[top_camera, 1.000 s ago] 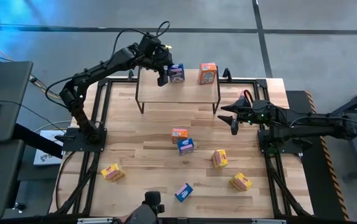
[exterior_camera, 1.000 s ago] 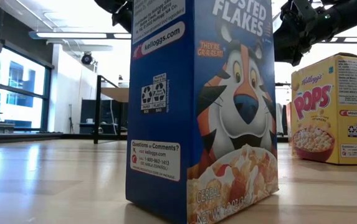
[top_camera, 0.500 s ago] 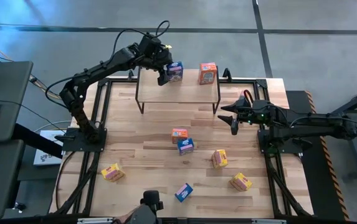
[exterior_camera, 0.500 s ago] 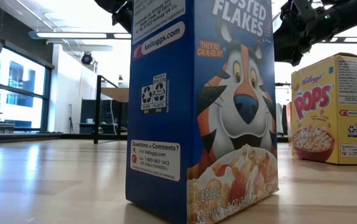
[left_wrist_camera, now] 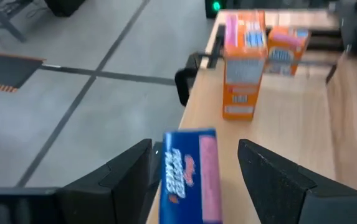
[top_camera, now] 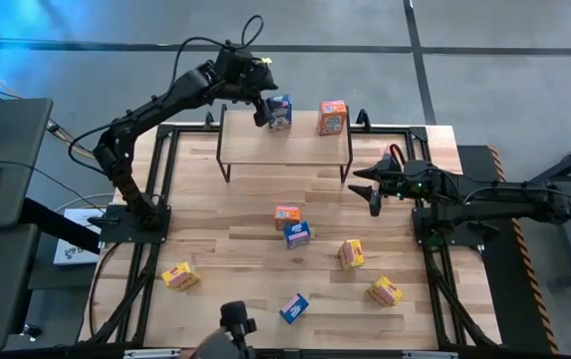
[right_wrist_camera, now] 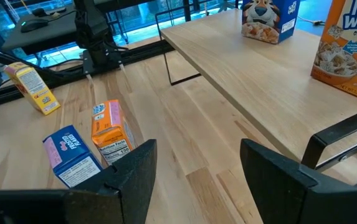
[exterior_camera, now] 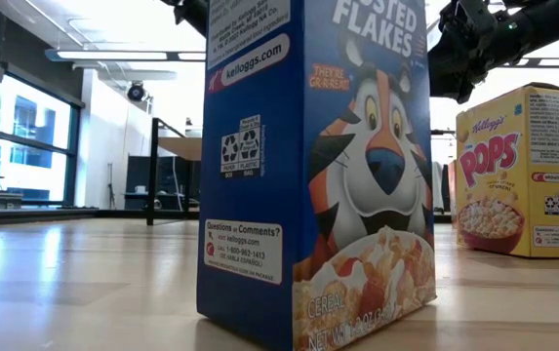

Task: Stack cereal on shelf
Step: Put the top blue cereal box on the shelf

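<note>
On the far part of the table stands the shelf (top_camera: 285,150), a light plank on thin black legs. Upright on its top are a blue cereal box (top_camera: 280,112) and an orange one (top_camera: 333,117). My left gripper (top_camera: 265,113) hovers open at the blue box (left_wrist_camera: 190,177), with a finger on either side and a gap to each. Several more cereal boxes stand or lie on the table, among them an orange one (top_camera: 286,214) and a blue one (top_camera: 298,233). By the shelf's right legs my right gripper (top_camera: 372,191) waits, open and holding nothing (right_wrist_camera: 197,162).
Loose boxes are scattered over the near half of the table: yellow ones (top_camera: 179,275) (top_camera: 385,291), an orange-yellow one (top_camera: 352,253) and a blue one (top_camera: 293,307). The shelf top has bare plank between and beside its two boxes. Black frame rails run along the table's sides.
My left gripper has risen a little above the shelf beside the blue box. The blue box stays upright on the shelf top.
</note>
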